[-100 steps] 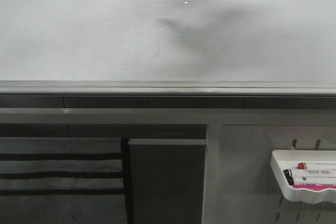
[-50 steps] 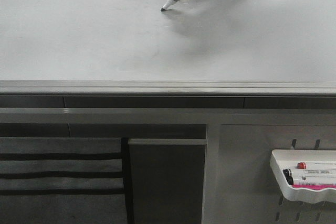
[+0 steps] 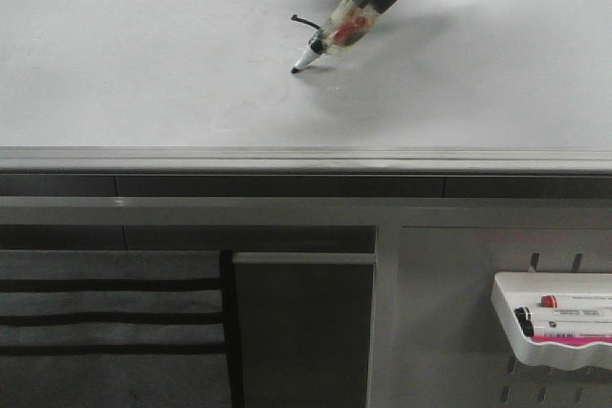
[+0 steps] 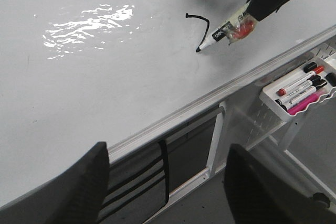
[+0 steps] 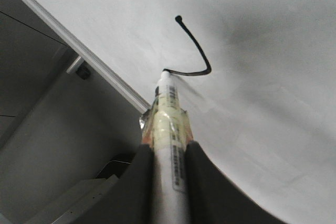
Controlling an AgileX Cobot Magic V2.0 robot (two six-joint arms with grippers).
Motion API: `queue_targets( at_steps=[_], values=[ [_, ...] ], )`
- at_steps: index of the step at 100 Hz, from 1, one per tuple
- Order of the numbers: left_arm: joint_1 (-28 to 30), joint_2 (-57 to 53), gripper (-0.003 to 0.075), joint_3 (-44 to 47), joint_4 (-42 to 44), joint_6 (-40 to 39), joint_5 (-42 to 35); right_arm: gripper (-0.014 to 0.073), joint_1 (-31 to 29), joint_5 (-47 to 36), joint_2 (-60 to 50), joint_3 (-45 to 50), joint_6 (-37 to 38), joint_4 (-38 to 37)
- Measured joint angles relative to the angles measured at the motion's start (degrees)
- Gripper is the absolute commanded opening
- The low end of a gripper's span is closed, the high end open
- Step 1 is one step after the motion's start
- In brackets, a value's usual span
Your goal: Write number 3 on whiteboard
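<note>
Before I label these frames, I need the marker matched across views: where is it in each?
Front: marker, top centre, tip on the whiteboard.
Left wrist: marker, upper right, held by the right gripper.
Right wrist: marker, centre, between the fingers.
Shared landmark: the curved black stroke at its tip.

One whiteboard (image 3: 143, 64), one marker (image 3: 325, 40) in use, one marker tray (image 4: 273, 97) holding four markers (image 4: 302, 85).

Bright, even light — glare patch on the whiteboard (image 3: 143, 64), soft shadows.
</note>
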Motion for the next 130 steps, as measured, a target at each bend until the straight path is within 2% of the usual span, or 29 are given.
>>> queue_targets(
  at_steps=[25, 47, 56, 65, 78, 90, 105, 119, 130],
  values=[
    [0.0, 0.0, 0.0440, 0.0, 0.0, 0.0, 0.0, 0.0000, -2.7, 2.9, -0.7, 3.4, -0.1, 0.4],
    [0.0, 0.0, 0.0440, 0.0, 0.0, 0.0, 0.0, 0.0000, 2.5, -5.1, -0.2, 7.0, -0.5, 0.6],
    [0.0, 0.0, 0.0440, 0.0, 0.5, 0.0, 0.0, 0.0000, 2.7, -4.7, -0.2, 6.7, -1.2, 0.4],
    [0.0, 0.0, 0.0440, 0.0, 1.5, 0.0, 0.1, 0.0000, 2.6, -3.1, -2.1, 7.6, -6.2, 1.3],
    [0.0, 0.0, 0.0440, 0.0, 1.8, 1.1, 2.1, 0.0000, 2.6, -1.3, -10.3, 14.6, -18.4, 10.7],
    [0.0, 0.4, 0.0440, -0.4, 0.1, 5.9, 7.3, 0.0000, 2.6, 2.0, -18.5, 20.8, -26.2, 16.7],
    [-2.1, 3.3, 0.0440, -2.8, -5.7, 15.9, 14.0, 0.0000, 2.6, 6.5, -25.5, 23.4, -29.6, 17.6],
    [-8.3, 7.9, 0.0440, -4.7, -7.1, 23.0, 17.0, 0.0000, 2.6, 9.7, -29.7, 23.6, -31.8, 17.8],
    [-14.0, 11.8, 0.0440, -6.4, -7.1, 24.9, 16.3, 0.0000, 2.6, 10.4, -31.4, 23.6, -34.2, 17.8]
  ],
)
